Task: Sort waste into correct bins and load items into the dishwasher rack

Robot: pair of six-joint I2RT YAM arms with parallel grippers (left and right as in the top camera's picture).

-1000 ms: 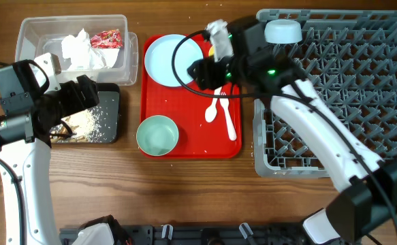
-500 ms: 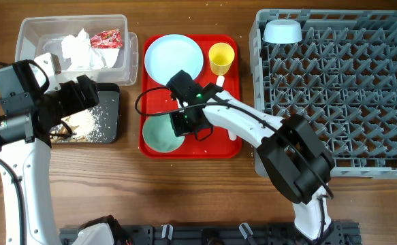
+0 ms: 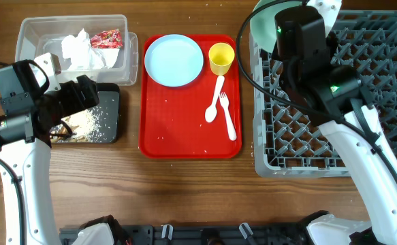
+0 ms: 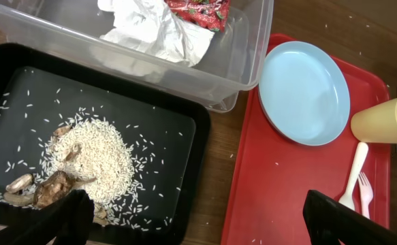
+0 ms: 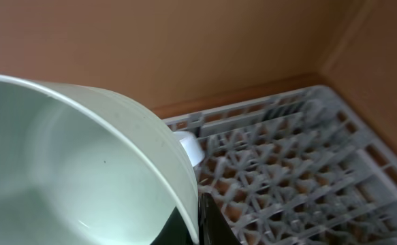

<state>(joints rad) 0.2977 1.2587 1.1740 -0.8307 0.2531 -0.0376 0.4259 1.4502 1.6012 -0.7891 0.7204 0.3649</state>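
While the right gripper (image 5: 197, 219) clamps the pale green bowl (image 5: 69, 170) above the dishwasher rack (image 5: 300, 177) by the right edge of the counter (image 3: 184, 197), the left gripper (image 4: 205, 218) hangs, fingers apart, over the black tray-bin (image 4: 164, 136).

The tray (image 3: 174, 122) lies between the tub (image 3: 28, 41) and the rack (image 3: 293, 143). The plate (image 3: 175, 60), cup (image 3: 220, 58), spoon (image 3: 215, 99) and fork (image 3: 229, 119) lie on it.

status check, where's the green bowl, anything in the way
Left gripper open, over black tray-bin. Right gripper shut on pale green bowl, above far left corner of dishwasher rack. Small white bowl close beside its rim.
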